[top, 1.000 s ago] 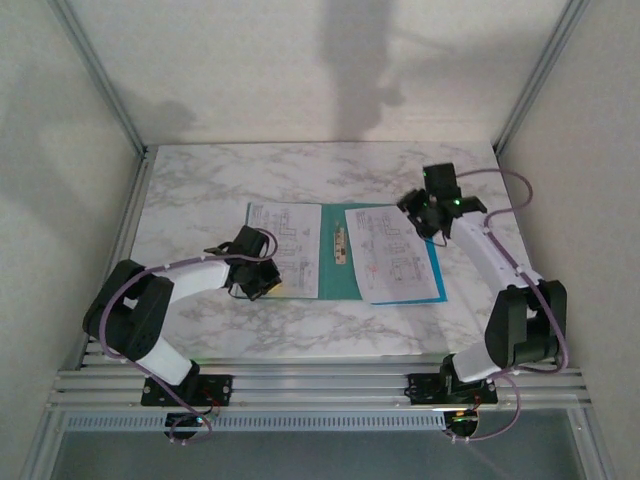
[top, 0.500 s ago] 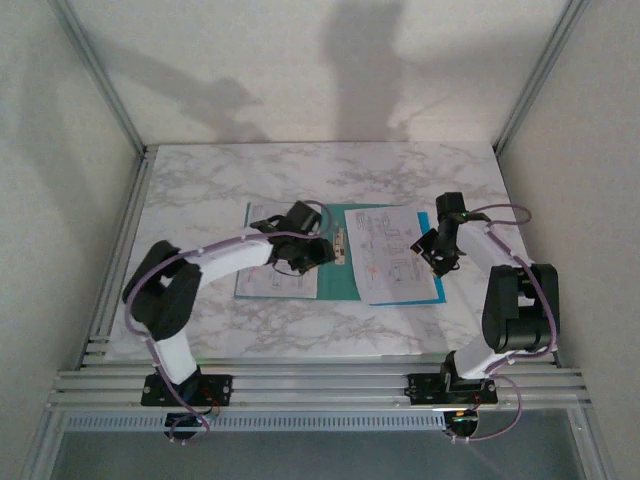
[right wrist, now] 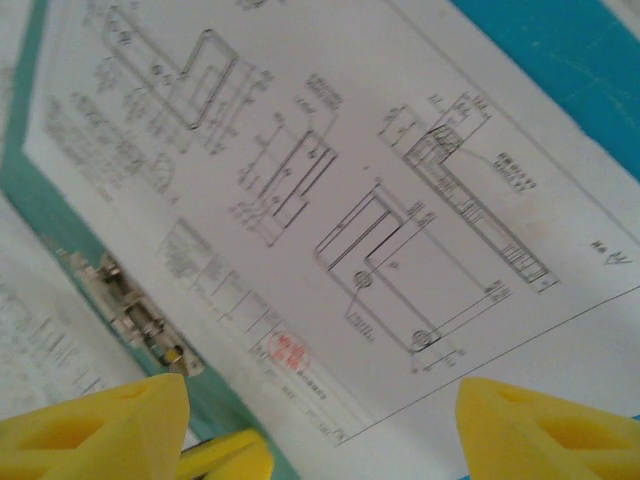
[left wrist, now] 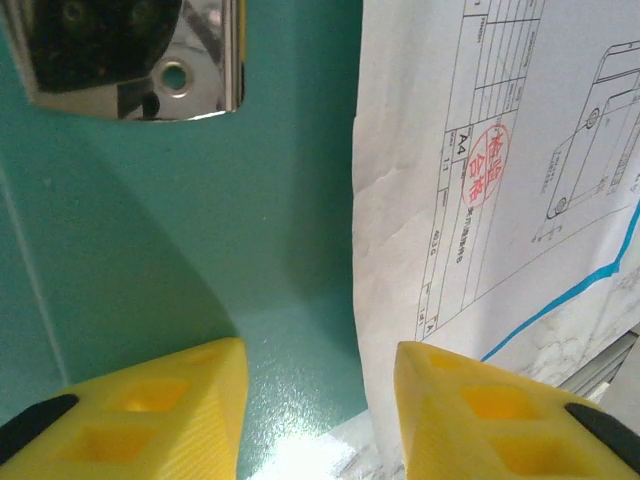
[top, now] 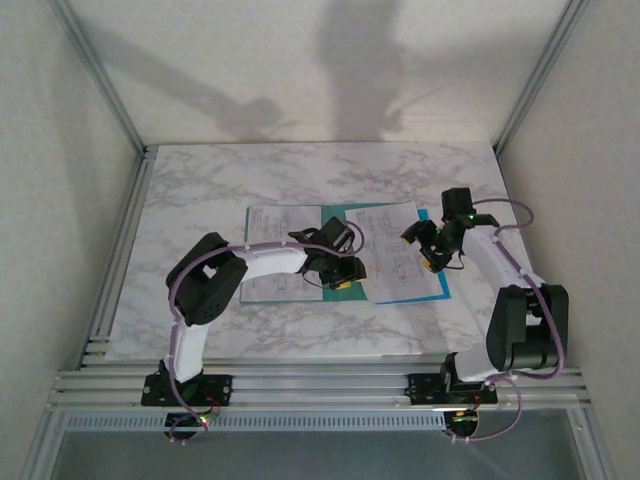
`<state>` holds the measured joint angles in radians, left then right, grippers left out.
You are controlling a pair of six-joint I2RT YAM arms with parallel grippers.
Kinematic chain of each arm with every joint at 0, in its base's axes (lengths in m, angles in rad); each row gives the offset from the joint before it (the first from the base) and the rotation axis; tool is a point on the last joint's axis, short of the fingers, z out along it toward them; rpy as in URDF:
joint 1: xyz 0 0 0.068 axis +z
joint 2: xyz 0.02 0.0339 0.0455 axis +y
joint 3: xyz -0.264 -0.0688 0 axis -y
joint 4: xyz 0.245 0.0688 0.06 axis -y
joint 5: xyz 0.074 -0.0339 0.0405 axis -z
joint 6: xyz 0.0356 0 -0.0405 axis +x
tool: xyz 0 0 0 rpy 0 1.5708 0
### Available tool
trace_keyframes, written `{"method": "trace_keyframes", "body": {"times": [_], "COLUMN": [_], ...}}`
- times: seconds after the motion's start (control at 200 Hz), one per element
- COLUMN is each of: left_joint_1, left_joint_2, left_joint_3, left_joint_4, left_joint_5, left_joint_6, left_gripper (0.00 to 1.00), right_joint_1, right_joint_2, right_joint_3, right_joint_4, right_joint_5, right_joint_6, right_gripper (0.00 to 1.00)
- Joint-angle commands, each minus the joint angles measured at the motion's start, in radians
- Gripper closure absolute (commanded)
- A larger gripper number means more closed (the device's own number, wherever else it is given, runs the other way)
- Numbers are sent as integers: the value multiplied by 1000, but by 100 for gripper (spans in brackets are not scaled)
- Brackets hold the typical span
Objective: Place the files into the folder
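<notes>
While left fingers (left wrist: 150, 410) spread above folder (left wrist: 280, 200), right fingers (right wrist: 90, 420) spread above sheet (right wrist: 330, 180)

From above, the left hand (top: 343, 270) covered the middle of the folder (top: 338, 213). The metal clip (left wrist: 150, 60) ran off the left wrist view's top edge. Print on the right sheet (right wrist: 330, 180) was blurred in the right wrist view.

White-grey marble table (top: 250, 175), aluminium rail frame (top: 320, 383) at its near edge, plain walls (top: 300, 70).
</notes>
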<state>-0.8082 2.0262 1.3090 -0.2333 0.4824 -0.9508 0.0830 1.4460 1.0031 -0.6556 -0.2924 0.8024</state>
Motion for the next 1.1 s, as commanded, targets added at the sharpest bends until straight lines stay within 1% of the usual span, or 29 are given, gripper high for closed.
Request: {"method": "trace_keyframes", "body": {"times": [0.0,0.155,0.375,0.496,0.576,0.731,0.836,1.091], "left_joint_1": [-19,-26,-34,-37,-37,-37,-37,-46], "left_joint_2": [25,33,65,76,80,70,58,70], "left_joint_3": [32,57,85,96,93,99,118,212], "left_joint_4": [12,3,13,4,1,1,-9,-54], "left_joint_5": [21,18,34,30,26,12,11,36], "left_joint_6": [-25,-26,-29,-26,-25,-26,-23,13], "left_gripper": [59,61,68,74,81,100,100,100], "right_joint_1": [1,1,1,1,1,1,1,1], "right_joint_2": [-47,-77,-97,-98,-98,-103,-114,-159], "right_joint_3": [-25,-45,-61,-60,-58,-50,-42,4], "right_joint_4": [-18,-22,-21,-27,-26,-32,-44,-106], "right_joint_5": [-49,-59,-69,-66,-64,-54,-34,70], "right_joint_6": [-7,0,8,6,10,11,10,-7], "right_gripper": [29,29,30,30,30,30,31,32]}}
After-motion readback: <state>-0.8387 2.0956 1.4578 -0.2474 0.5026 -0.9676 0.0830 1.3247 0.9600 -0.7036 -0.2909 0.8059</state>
